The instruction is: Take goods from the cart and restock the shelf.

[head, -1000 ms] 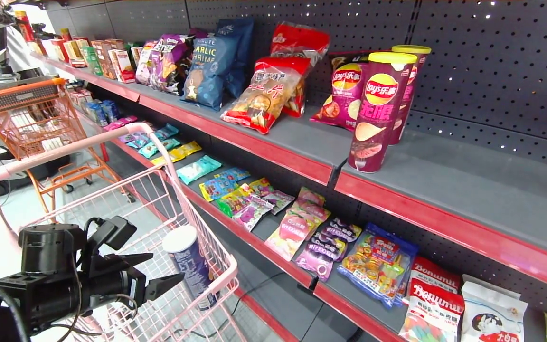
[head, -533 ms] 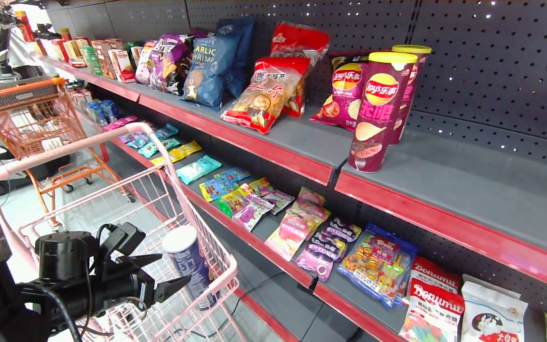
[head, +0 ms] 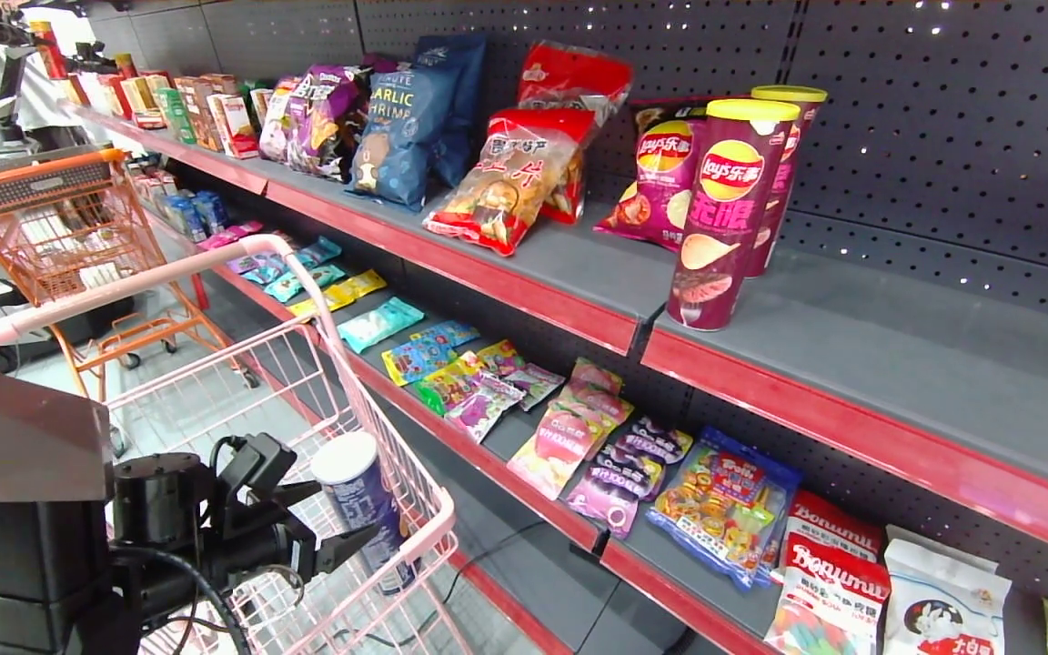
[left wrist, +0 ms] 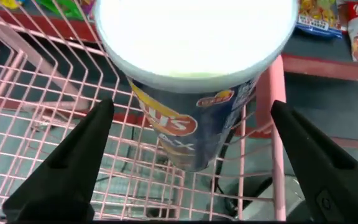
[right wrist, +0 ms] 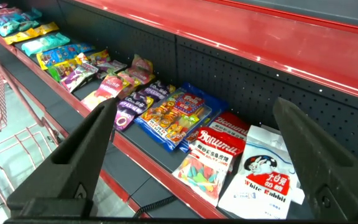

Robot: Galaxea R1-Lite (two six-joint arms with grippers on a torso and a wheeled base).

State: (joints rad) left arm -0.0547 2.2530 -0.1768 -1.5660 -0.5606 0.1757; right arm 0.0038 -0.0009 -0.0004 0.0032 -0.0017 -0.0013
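Head view is showing the left gripper [head: 348,511] at 7 o'clock, hovering at the pink cart [head: 169,277]. Its fingers are spreading wide on either side of the blue can [head: 353,478], not touching it. The can is standing upright in the cart's corner nearest the shelf [head: 506,285]. The right gripper [right wrist: 191,162] is hanging with fingers released, facing candy bags [right wrist: 173,117] on the lower shelf.

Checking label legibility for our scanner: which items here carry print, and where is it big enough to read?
Purple can: large logo, readable.
Dark blue bag: white capitals, readable.
Blue can in cart: logo partly hidden.
Red-and-white bag: script name, readable.
White bag: two words, readable.
Small candy packs: too small.
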